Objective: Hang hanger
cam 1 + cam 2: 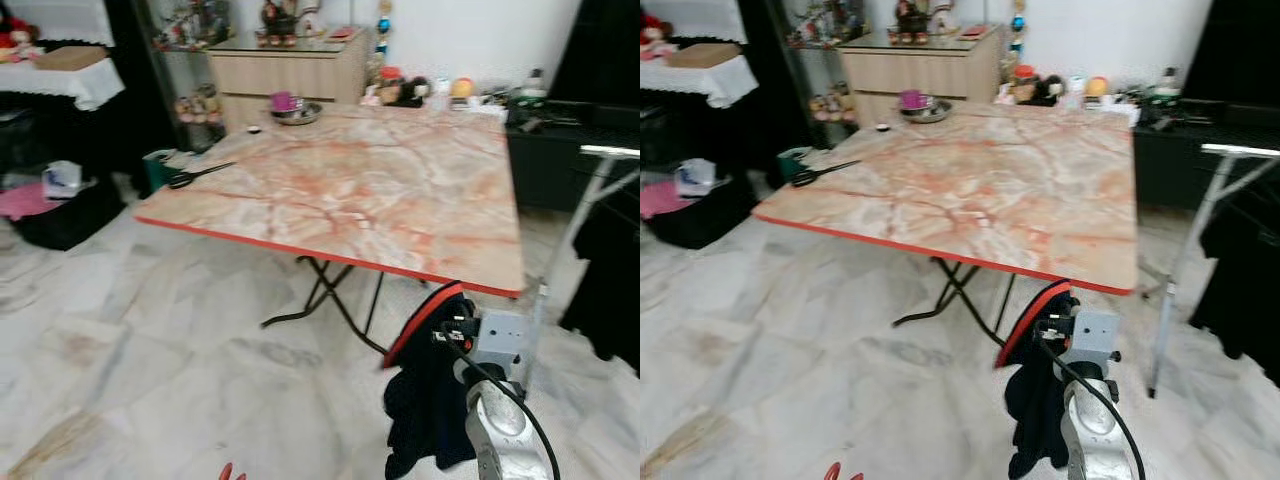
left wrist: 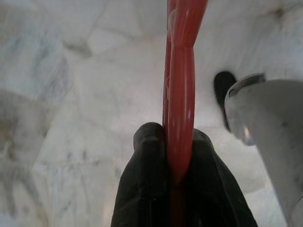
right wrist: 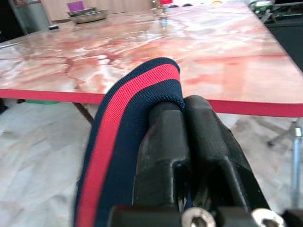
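Note:
My left gripper (image 2: 173,137) is shut on a red plastic hanger (image 2: 182,71), held low over the marble floor. The hanger's tip (image 1: 230,472) peeks in at the bottom edge of the head views. At lower right, my right gripper (image 3: 182,106) is shut on a navy garment with a red stripe (image 3: 128,104). The cloth (image 1: 425,400) hangs down from the wrist, just in front of the table's near edge.
A folding table (image 1: 330,250) with a marble-pattern top and red rim stands ahead, with scissors (image 1: 200,175) and a metal bowl (image 1: 295,112) on it. A metal clothes rack (image 1: 600,190) with a dark garment (image 1: 610,270) stands at right. At left sits a black basket (image 1: 60,215).

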You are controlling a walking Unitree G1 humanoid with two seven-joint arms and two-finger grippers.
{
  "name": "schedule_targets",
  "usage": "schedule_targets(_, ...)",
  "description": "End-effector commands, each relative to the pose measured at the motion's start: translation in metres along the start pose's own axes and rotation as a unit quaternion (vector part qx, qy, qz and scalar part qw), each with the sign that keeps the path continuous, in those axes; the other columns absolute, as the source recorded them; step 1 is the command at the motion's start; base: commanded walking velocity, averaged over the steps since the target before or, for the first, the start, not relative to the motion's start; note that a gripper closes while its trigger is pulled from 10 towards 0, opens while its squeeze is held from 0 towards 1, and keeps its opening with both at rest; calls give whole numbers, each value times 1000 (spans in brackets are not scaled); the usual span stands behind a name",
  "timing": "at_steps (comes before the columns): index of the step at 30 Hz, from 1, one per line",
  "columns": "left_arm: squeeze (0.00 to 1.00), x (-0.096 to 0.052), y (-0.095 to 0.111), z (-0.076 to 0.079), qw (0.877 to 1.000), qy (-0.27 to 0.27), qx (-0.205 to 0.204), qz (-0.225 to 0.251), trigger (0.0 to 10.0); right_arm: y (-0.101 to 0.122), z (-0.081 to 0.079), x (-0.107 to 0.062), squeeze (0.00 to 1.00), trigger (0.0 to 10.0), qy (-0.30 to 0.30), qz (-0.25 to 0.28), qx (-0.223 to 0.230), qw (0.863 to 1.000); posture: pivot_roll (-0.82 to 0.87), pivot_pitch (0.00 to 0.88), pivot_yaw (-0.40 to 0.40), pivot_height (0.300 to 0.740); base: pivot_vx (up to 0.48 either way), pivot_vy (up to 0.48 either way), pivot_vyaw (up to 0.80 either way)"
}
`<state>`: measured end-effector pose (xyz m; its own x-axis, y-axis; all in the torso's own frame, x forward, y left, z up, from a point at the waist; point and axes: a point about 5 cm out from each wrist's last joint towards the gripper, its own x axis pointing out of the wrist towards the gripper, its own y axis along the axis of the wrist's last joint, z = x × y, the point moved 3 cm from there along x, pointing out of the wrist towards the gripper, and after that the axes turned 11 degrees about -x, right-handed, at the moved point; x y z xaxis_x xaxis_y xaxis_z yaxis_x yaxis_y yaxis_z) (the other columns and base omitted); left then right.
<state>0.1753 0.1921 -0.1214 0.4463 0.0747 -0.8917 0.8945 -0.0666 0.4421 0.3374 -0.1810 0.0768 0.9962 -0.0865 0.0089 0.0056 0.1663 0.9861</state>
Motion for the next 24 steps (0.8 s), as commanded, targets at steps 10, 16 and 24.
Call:
schedule_targets(10,0,-1,-8,8,1000,-15,-12,-8,10000,46,16,12,0,10000,-8,87,-32,996,-37,0,65,740,167,0,0)
schedule_targets(16,0,0,-6,8,1000,-16,-8,-7,10000,129,27,33,0,10000,-1,204,-60,977,-44,0,72,740,480,0,0)
schedule_targets(24,0,0,-5,8,1000,-18,-8,-7,10000,174,13,50,0,10000,40,250,-81,964,-48,0,73,740,480,0,0)
